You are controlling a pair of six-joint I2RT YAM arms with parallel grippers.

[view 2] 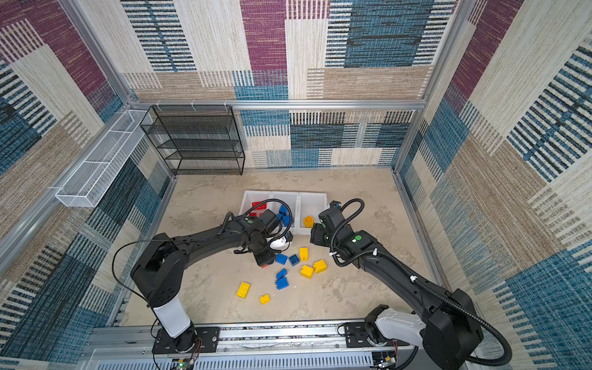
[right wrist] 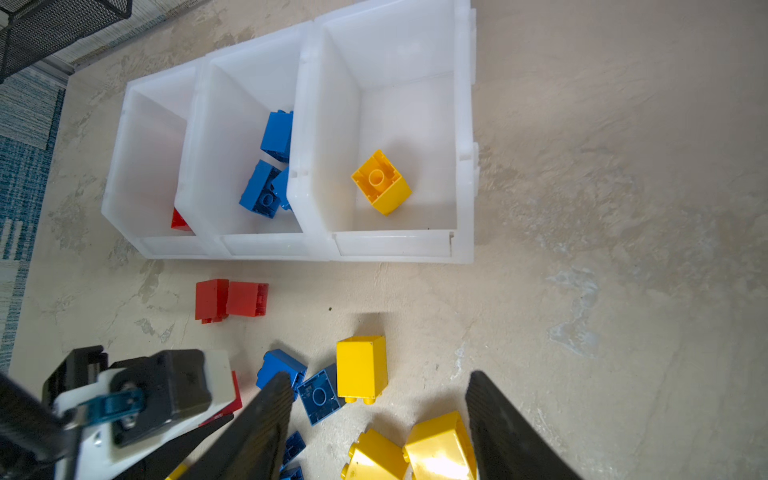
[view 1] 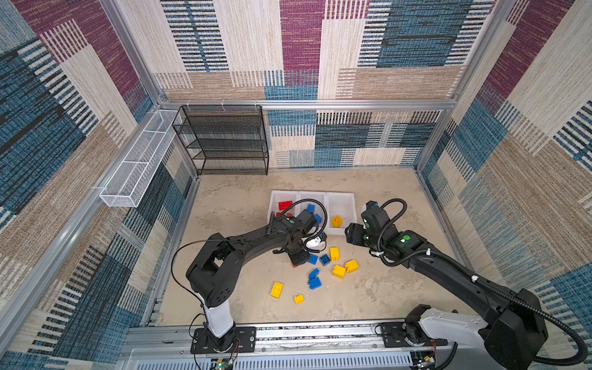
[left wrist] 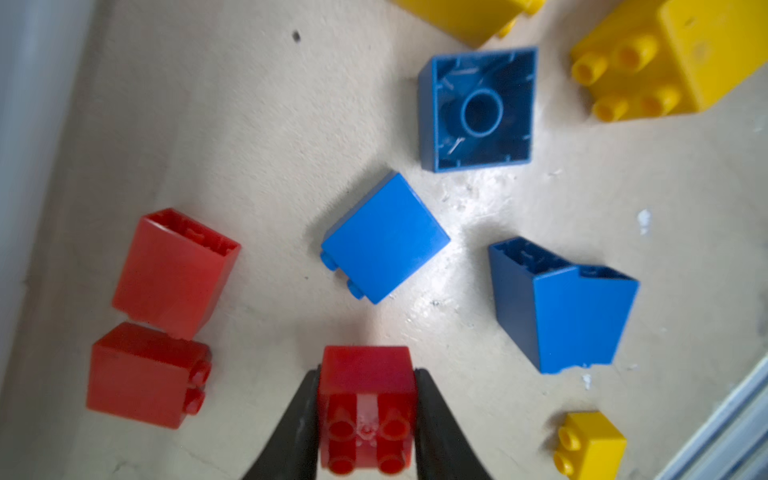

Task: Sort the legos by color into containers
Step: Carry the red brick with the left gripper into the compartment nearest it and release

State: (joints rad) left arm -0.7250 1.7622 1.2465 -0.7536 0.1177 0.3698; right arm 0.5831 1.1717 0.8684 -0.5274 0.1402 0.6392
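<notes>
My left gripper [left wrist: 368,376] is shut on a red brick [left wrist: 368,415], low over the floor in front of the containers [view 1: 312,194]; in both top views the wrist hides most of it [view 1: 298,259] [view 2: 265,260]. Two more red bricks [left wrist: 174,270] lie beside it. Blue bricks [view 1: 315,283] and yellow bricks [view 1: 339,271] are scattered on the floor. The three white bins [right wrist: 399,249] hold red bricks [view 1: 285,205] on the left, blue [right wrist: 266,183] in the middle and one yellow [right wrist: 382,183] on the right. My right gripper [right wrist: 378,378] hangs open above yellow bricks [right wrist: 440,449], holding nothing.
A black mesh shelf rack [view 1: 224,141] stands at the back left, with a long white wire basket [view 1: 137,163] on the left wall. Aluminium rails [view 1: 288,336] edge the floor. Bare floor lies right of the bins [right wrist: 602,208].
</notes>
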